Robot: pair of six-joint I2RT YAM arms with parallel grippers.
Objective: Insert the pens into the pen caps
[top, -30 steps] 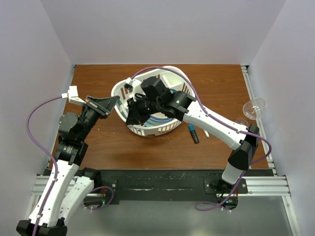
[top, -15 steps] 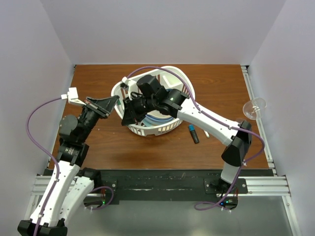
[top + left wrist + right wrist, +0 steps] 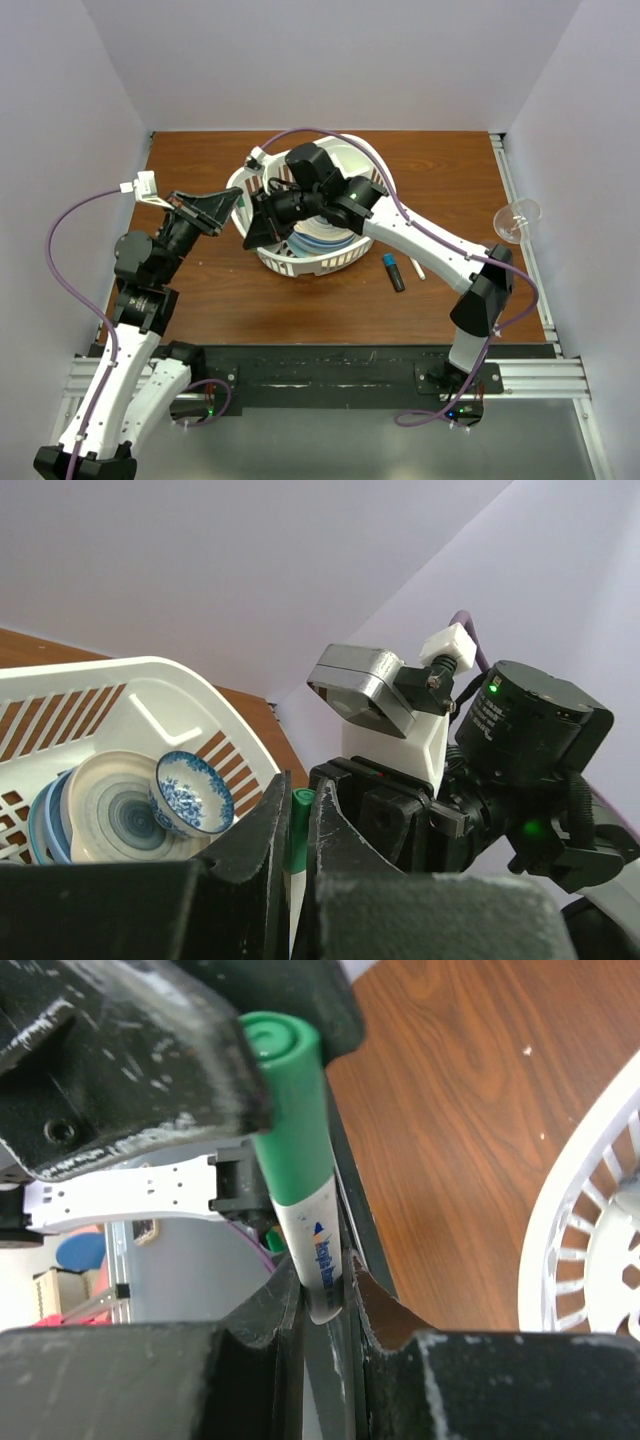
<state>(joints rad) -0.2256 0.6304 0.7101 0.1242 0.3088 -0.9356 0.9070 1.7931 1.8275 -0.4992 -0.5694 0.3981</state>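
Now, pen (image 3: 318,1250): white barrel with small blue print and a little coloured mark; held in the air between both grippers, by the basket's left rim.
cap (image 3: 290,1110): glossy green tube with a flat round end, sitting over the barrel's upper part; the green meets the white in a clean edge.
left gripper (image 3: 298,832): closed on the cap, whose green tip peeks out between its fingers.
right gripper (image 3: 325,1315): clamped on the lower end of the white barrel.
marker (image 3: 393,272): black with a blue end, lying on the table (image 3: 450,180) right of the basket.
white pen (image 3: 415,268): thin, just beside the marker.
basket (image 3: 300,268): white, slatted; holds stacked plates (image 3: 105,810) and a blue-patterned bowl (image 3: 190,795).
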